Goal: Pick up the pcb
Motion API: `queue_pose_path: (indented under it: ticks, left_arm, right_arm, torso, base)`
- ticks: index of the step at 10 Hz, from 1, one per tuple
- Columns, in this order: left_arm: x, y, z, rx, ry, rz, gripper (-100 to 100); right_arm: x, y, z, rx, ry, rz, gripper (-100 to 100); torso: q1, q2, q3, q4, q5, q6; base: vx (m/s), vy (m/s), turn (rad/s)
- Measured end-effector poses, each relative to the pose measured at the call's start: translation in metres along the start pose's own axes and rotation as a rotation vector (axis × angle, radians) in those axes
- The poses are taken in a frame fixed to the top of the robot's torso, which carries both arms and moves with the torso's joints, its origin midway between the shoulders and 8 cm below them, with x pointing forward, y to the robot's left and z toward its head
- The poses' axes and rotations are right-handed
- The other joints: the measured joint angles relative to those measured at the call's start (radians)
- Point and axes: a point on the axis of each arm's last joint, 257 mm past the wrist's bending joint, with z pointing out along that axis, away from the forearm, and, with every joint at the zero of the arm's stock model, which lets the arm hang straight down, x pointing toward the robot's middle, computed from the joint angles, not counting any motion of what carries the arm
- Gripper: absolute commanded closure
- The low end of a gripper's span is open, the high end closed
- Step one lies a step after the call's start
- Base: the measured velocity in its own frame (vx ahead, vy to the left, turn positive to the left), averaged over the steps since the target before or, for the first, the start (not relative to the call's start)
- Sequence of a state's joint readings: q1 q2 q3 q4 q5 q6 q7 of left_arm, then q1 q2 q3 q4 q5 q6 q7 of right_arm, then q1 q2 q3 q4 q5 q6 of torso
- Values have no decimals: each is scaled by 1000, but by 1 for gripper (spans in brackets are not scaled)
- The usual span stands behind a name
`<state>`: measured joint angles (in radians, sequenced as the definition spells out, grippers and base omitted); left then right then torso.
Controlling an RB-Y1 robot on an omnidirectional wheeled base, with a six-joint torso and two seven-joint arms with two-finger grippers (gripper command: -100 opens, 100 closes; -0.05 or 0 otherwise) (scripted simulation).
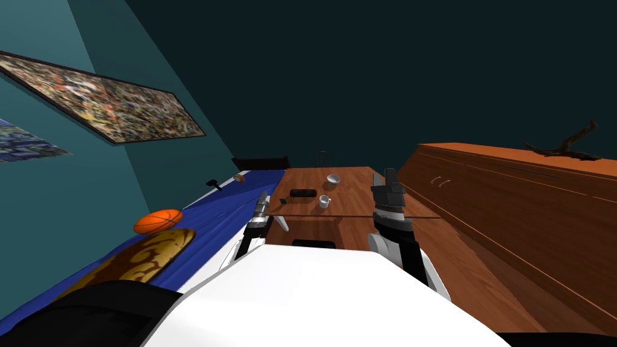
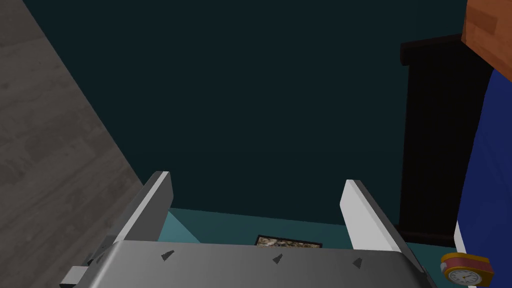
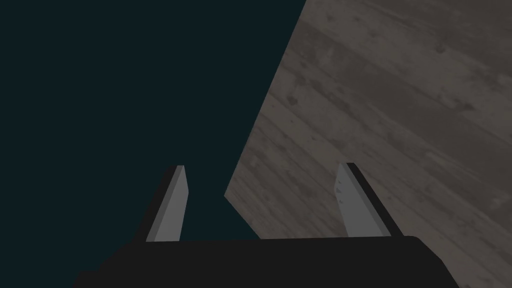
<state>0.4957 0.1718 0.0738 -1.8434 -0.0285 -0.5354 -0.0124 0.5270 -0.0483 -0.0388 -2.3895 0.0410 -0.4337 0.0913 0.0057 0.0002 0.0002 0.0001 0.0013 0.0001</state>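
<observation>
Pcb (image 1: 282, 200) on brown table (image 1: 355, 193), teal wall (image 1: 361, 72)

You're looking into a dim room with dark teal walls (image 1: 361, 72) closing in at the back, and a long framed painting (image 1: 114, 105) is hanging on the lighter teal wall at the left. A blue-covered bed (image 1: 241, 193) is running along that side, just beside a brown wooden table (image 1: 355, 181). A long wooden sideboard (image 1: 512, 199) is stretching away on the right, carrying a dark branch (image 1: 566, 144).
</observation>
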Motion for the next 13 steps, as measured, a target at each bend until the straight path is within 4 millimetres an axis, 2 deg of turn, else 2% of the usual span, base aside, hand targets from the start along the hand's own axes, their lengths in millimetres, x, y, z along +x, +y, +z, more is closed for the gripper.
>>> queue_pose_path:
  ticks: [7, 10, 13]
  left_arm:
    - [0, 74, -33, -147, 8, 90, -100]
    - [-5, 109, -47, -216, 16, 140, -100]
    - [-5, 134, -65, -275, 26, 189, -100]
  right_arm:
    - [0, 0, 0, 0, 0, 0, 0]
    - [0, 0, 0, 0, 0, 0, 0]
    - [0, 0, 0, 0, 0, 0, 0]
  torso:
    - [-1, 0, 0, 0, 0, 0]
    - [-1, 0, 0, 0, 0, 0]
    - [-2, 0, 0, 0, 0, -1]
  base:
    - [-23, 76, -110]
    - [-22, 66, -100]
    - [-33, 53, -121]
